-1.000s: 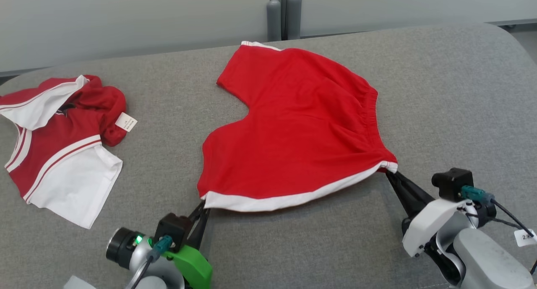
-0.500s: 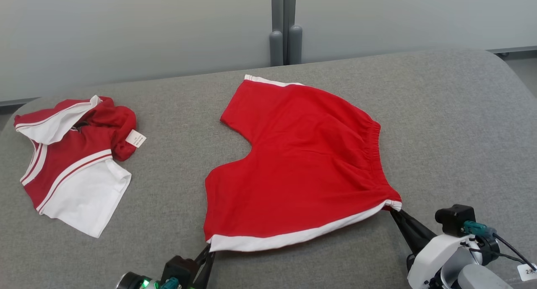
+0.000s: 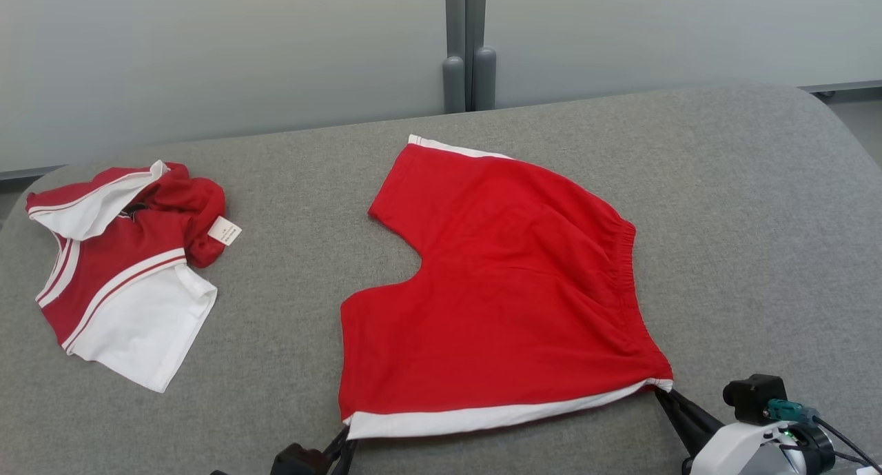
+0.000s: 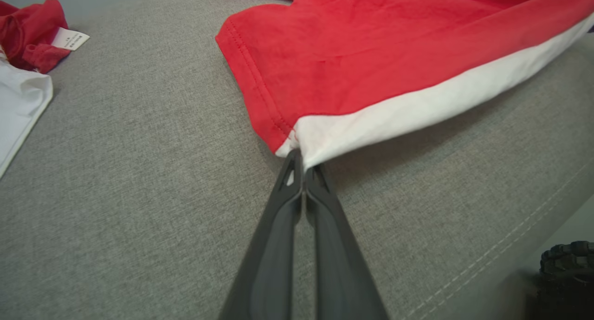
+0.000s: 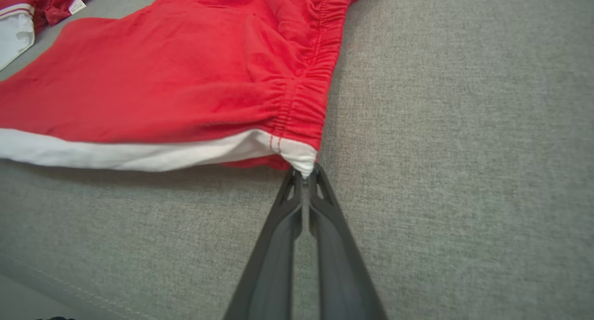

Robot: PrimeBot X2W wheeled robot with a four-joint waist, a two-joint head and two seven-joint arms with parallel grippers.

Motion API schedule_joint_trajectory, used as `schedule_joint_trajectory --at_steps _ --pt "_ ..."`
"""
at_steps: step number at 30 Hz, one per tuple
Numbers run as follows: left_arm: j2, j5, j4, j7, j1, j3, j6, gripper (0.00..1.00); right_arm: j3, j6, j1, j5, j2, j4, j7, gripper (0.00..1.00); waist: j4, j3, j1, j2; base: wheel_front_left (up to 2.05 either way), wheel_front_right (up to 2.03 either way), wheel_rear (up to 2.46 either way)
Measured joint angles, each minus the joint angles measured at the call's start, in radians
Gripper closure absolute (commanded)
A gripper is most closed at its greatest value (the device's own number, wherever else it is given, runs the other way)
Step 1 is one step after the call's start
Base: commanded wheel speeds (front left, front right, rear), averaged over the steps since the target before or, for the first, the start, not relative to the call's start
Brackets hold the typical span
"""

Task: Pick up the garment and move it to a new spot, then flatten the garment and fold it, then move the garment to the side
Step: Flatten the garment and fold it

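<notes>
The garment (image 3: 503, 289) is a pair of red shorts with a white side stripe, spread on the grey padded surface (image 3: 758, 220), waistband to the right. My left gripper (image 3: 346, 435) is shut on the near left corner of a leg hem; in the left wrist view the left gripper (image 4: 301, 160) pinches the white stripe's end of the garment (image 4: 371, 55). My right gripper (image 3: 663, 392) is shut on the near waistband corner; in the right wrist view the right gripper (image 5: 304, 173) clamps the white tip of the garment (image 5: 162, 78). The near edge hangs slightly lifted between the two grips.
A second red and white garment (image 3: 124, 268) with a white tag lies crumpled at the left of the surface. A grey wall with a pair of vertical posts (image 3: 468, 75) stands behind. The surface's right end curves down at its edge (image 3: 841, 123).
Both grippers have pulled the garment toward me, so it has slid nearer on the surface. The head camera has also tilted, shifting the whole picture downward.
</notes>
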Motion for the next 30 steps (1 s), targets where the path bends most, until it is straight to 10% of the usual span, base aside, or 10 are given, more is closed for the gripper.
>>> schedule_joint_trajectory --at_steps 4,7,10,30 --pt "0.001 0.000 0.000 0.000 0.009 0.000 0.000 1.00 0.000 0.000 0.001 0.003 0.000 0.012 0.000 1.00 -0.001 0.000 0.0000 0.0000 0.00 0.00 0.00" --pt "0.000 0.000 0.000 0.002 0.009 -0.004 0.000 0.42 0.001 0.000 0.000 0.003 0.003 0.019 0.000 0.53 -0.001 0.000 0.0000 0.0000 0.00 0.00 0.00" --pt "0.000 0.000 0.002 0.004 0.009 -0.010 0.000 0.06 0.004 0.000 0.000 0.003 0.009 0.026 0.000 0.01 -0.002 0.001 0.0000 0.0000 0.00 0.00 0.00" --pt "0.029 -0.051 -0.079 0.004 0.060 0.064 0.018 0.00 -0.046 -0.021 0.007 -0.024 -0.088 -0.034 -0.006 0.00 -0.018 0.005 0.0000 0.0000 0.00 0.00 0.00"
